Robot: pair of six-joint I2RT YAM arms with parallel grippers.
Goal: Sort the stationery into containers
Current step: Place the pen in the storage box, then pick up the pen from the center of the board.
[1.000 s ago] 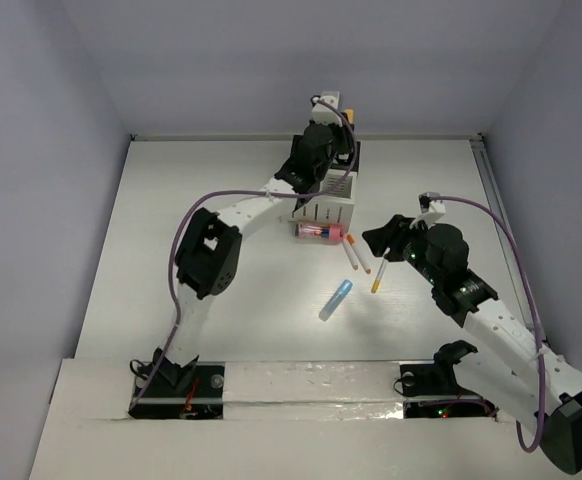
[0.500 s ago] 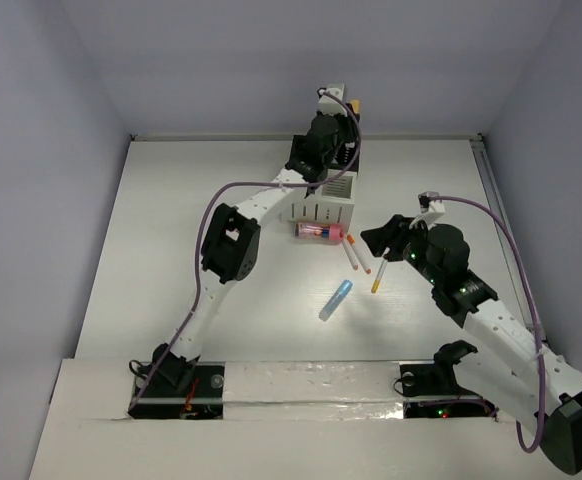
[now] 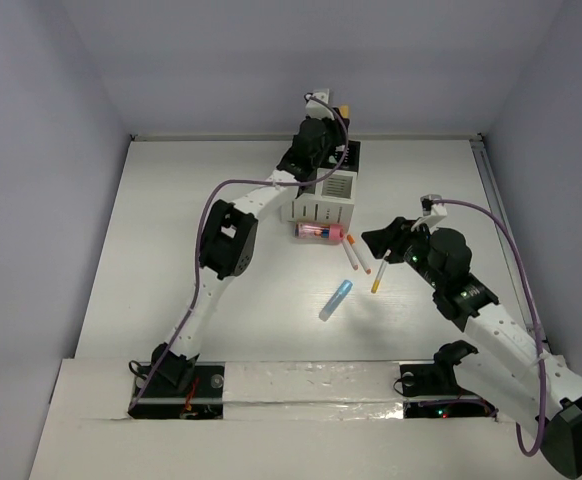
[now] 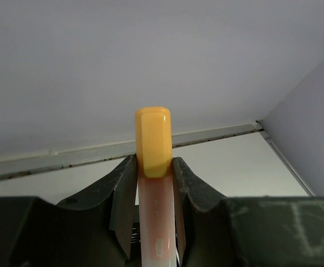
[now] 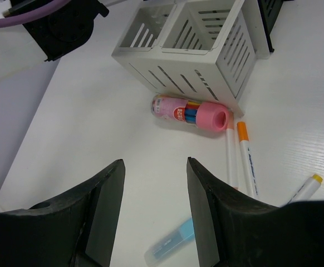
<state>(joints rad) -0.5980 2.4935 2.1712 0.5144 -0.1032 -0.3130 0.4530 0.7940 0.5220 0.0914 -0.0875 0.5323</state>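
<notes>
My left gripper point(image 4: 153, 167) is shut on an orange-capped marker point(image 4: 153, 144), held upright above the black box point(image 3: 347, 152) at the back of the organiser; its cap shows in the top view point(image 3: 343, 109). The white slotted box point(image 3: 323, 200) joins the black one. A fat pink cylinder point(image 3: 318, 232) lies against the white box's front, also in the right wrist view point(image 5: 191, 112). Two thin white sticks point(image 3: 355, 253), a yellow-tipped stick point(image 3: 379, 276) and a blue marker point(image 3: 335, 299) lie on the table. My right gripper point(image 5: 153, 167) is open and empty above the table near them.
The white table ends at grey walls on the left, back and right. A metal rail point(image 3: 493, 190) runs along the right edge. The right arm's purple cable point(image 3: 516, 260) loops over the right side.
My left gripper with the orange-capped marker has shifted slightly over the black box at the back. The right arm has barely moved.
</notes>
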